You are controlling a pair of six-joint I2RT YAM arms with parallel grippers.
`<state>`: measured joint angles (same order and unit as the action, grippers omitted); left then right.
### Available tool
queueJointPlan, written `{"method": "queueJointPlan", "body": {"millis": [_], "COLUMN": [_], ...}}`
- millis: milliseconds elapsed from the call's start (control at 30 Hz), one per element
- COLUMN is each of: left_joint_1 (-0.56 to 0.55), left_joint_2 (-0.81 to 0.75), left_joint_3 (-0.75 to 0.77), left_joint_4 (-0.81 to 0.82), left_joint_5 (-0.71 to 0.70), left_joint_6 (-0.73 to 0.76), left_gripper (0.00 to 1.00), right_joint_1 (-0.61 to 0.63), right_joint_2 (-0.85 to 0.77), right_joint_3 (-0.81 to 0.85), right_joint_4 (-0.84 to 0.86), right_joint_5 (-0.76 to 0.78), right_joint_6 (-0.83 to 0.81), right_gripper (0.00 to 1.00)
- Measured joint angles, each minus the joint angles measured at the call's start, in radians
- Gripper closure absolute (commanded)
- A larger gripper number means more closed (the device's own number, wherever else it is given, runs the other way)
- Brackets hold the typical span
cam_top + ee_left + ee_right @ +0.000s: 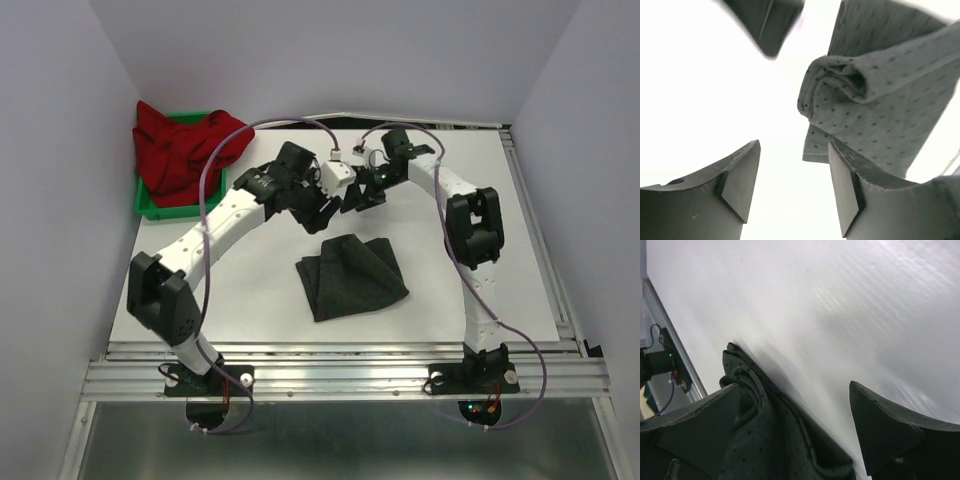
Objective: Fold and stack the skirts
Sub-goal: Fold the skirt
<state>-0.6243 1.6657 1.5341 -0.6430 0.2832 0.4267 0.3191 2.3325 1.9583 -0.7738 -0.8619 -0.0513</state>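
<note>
Red skirt [185, 150] crumpled in green bin [150, 208], far-left worktop [480, 200] corner. Left pincer [795, 150] jaws apart, empty, beside far edge of dotted skirt [352, 275], which lies folded mid-worktop. Cloth likely soft, light, limp; pinch all layers at corner. Right pincer [794, 390] jaws wide apart, empty.

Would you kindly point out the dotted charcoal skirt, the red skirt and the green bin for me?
charcoal skirt [352, 275]: top external view, middle of the folded cloth.
red skirt [180, 150]: top external view, centre of the bunched heap.
green bin [165, 212]: top external view, its near rim.
</note>
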Motion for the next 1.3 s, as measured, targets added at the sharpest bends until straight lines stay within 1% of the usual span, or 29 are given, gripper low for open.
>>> {"method": "queueJointPlan", "body": {"millis": [67, 100, 167, 200, 233, 300, 367, 400, 467, 600, 633, 667, 767, 900, 1067, 1100, 1167, 1200, 1233, 1267, 1300], "left_joint_1": [0.016, 0.022, 0.029, 0.03, 0.03, 0.03, 0.03, 0.03, 0.034, 0.076, 0.092, 0.108, 0.134, 0.138, 0.142, 0.142, 0.142, 0.142, 0.142, 0.143, 0.144], "left_joint_2": [-0.091, -0.133, -0.219, -0.252, -0.278, -0.309, -0.312, -0.303, -0.271, -0.214, -0.199, -0.182, -0.131, -0.022, 0.135, 0.148, 0.186, 0.208, 0.222, 0.237, 0.255], "left_joint_3": [-0.063, -0.093, -0.182, -0.228, -0.28, -0.372, -0.438, -0.461, -0.479, -0.479, -0.479, -0.479, -0.475, -0.422, -0.294, -0.283, -0.256, -0.237, -0.225, -0.214, -0.197], "left_joint_4": [0.028, 0.039, 0.09, 0.115, 0.158, 0.219, 0.259, 0.276, 0.306, 0.378, 0.397, 0.417, 0.447, 0.436, 0.382, 0.381, 0.374, 0.369, 0.367, 0.364, 0.36], "left_joint_5": [0.024, 0.045, 0.101, 0.142, 0.171, 0.22, 0.249, 0.26, 0.271, 0.282, 0.282, 0.282, 0.282, 0.307, 0.37, 0.373, 0.382, 0.386, 0.389, 0.393, 0.399], "left_joint_6": [-0.048, -0.074, -0.134, -0.166, -0.188, -0.241, -0.286, -0.307, -0.341, -0.381, -0.389, -0.391, -0.374, -0.277, -0.126, -0.111, -0.077, -0.061, -0.052, -0.043, -0.032], "left_gripper": [0.35, 0.39, 0.42, 0.47, 0.48, 0.48, 0.44, 0.41, 0.4, 0.39, 0.36, 0.3, 0.27, 0.25, 0.24, 0.24, 0.24, 0.24, 0.24, 0.25, 0.26], "right_joint_1": [-0.029, -0.042, -0.065, -0.069, -0.069, -0.063, -0.055, -0.053, -0.046, -0.034, -0.031, -0.025, 0.013, 0.055, 0.082, 0.084, 0.095, 0.096, 0.101, 0.101, 0.102], "right_joint_2": [-0.05, -0.079, -0.169, -0.217, -0.267, -0.407, -0.511, -0.542, -0.602, -0.619, -0.615, -0.612, -0.611, -0.61, -0.599, -0.596, -0.583, -0.577, -0.566, -0.558, -0.55], "right_joint_3": [0.0, -0.001, -0.01, -0.028, -0.056, -0.15, -0.229, -0.257, -0.334, -0.481, -0.511, -0.536, -0.563, -0.563, -0.565, -0.564, -0.567, -0.567, -0.567, -0.567, -0.567], "right_joint_4": [-0.011, -0.018, -0.034, -0.031, -0.031, -0.034, -0.058, -0.066, -0.078, -0.092, -0.099, -0.107, -0.113, -0.111, -0.112, -0.112, -0.109, -0.109, -0.108, -0.107, -0.107], "right_joint_5": [0.035, 0.054, 0.098, 0.113, 0.127, 0.146, 0.147, 0.147, 0.145, 0.156, 0.166, 0.174, 0.198, 0.209, 0.211, 0.212, 0.216, 0.218, 0.222, 0.225, 0.229], "right_joint_6": [-0.004, -0.01, -0.032, -0.041, -0.054, -0.077, -0.103, -0.112, -0.134, -0.171, -0.182, -0.192, -0.22, -0.25, -0.278, -0.279, -0.284, -0.286, -0.286, -0.285, -0.286], "right_gripper": [0.07, 0.08, 0.12, 0.16, 0.16, 0.16, 0.14, 0.13, 0.13, 0.13, 0.14, 0.14, 0.14, 0.11, 0.1, 0.11, 0.16, 0.21, 0.24, 0.31, 0.34]}}
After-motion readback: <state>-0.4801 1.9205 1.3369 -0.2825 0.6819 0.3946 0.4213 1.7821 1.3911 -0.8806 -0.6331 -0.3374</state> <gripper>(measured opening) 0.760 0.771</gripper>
